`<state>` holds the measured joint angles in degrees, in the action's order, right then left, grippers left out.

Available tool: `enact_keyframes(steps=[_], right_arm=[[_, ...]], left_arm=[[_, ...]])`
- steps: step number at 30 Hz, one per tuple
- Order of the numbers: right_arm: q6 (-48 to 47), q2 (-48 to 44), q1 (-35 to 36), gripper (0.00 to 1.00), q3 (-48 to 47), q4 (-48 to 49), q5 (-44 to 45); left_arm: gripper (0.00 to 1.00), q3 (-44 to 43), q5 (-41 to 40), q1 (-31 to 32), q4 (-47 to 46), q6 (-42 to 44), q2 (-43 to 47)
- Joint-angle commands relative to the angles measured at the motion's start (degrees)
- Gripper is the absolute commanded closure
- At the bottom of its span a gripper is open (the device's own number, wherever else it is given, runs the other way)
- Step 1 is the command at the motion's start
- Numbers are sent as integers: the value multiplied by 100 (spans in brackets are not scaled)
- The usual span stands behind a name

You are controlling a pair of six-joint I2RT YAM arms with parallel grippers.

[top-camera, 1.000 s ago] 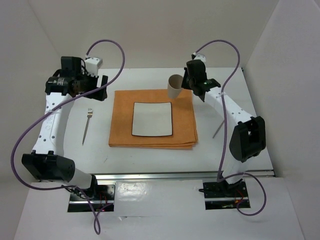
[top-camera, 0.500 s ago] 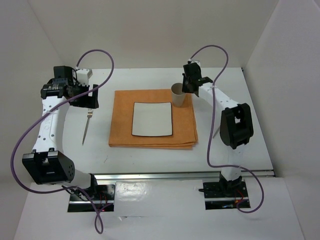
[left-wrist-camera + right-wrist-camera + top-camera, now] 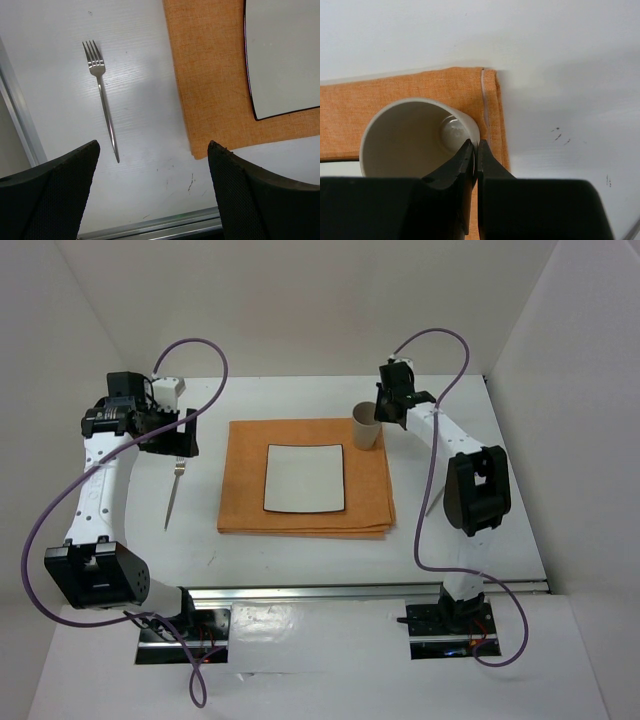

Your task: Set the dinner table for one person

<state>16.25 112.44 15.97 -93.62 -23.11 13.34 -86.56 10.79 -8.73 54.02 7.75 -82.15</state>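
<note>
The right gripper (image 3: 474, 145) pinches the cup (image 3: 405, 140) rim between its jaws, the left gripper (image 3: 152, 145) gapes with the fork (image 3: 107, 115) below; that thin pinch could tip the cup.

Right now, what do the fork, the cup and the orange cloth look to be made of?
The fork looks like metal, likely steel: polished grey with bright glints. The cup is matte cream and thin-walled; it could be paper or ceramic, and I cannot tell which. The orange cloth is woven fabric, with its weave plainly visible.
</note>
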Motion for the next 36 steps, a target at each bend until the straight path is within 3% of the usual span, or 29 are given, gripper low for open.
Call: enact_keyframes(steps=[1, 11, 13, 14, 16, 24, 25, 26, 27, 32, 36], right_arm=[[-96, -21, 3, 100, 124, 255, -182], [-34, -135, 3, 98, 354, 466, -534], [-34, -135, 3, 85, 354, 413, -535], [-34, -135, 3, 70, 354, 413, -535], [-87, -196, 3, 57, 354, 465, -535], [-332, -249, 3, 28, -6, 413, -535], [-333, -336, 3, 22, -7, 413, -535], [-333, -502, 3, 8, -7, 509, -535], [-333, -591, 3, 1, -7, 510, -535], [-403, -1294, -295, 0, -112, 632, -535], [-535, -2180, -296, 0, 28, 843, -535]], left_arm=[[6, 8, 82, -50, -23, 122, 15], [6, 8, 82, -50, -23, 174, -47], [6, 8, 82, -50, -23, 174, -47], [6, 8, 82, -50, -23, 174, -47], [6, 8, 82, -50, -23, 174, -47], [6, 8, 134, -50, 30, 174, -47], [6, 8, 134, -50, 30, 174, -47], [6, 8, 65, -50, 30, 174, -47], [6, 78, 64, -50, 30, 253, -47], [4, 613, -1428, -50, -382, 543, -380], [4, 1193, -2028, -50, -594, 851, -828]])
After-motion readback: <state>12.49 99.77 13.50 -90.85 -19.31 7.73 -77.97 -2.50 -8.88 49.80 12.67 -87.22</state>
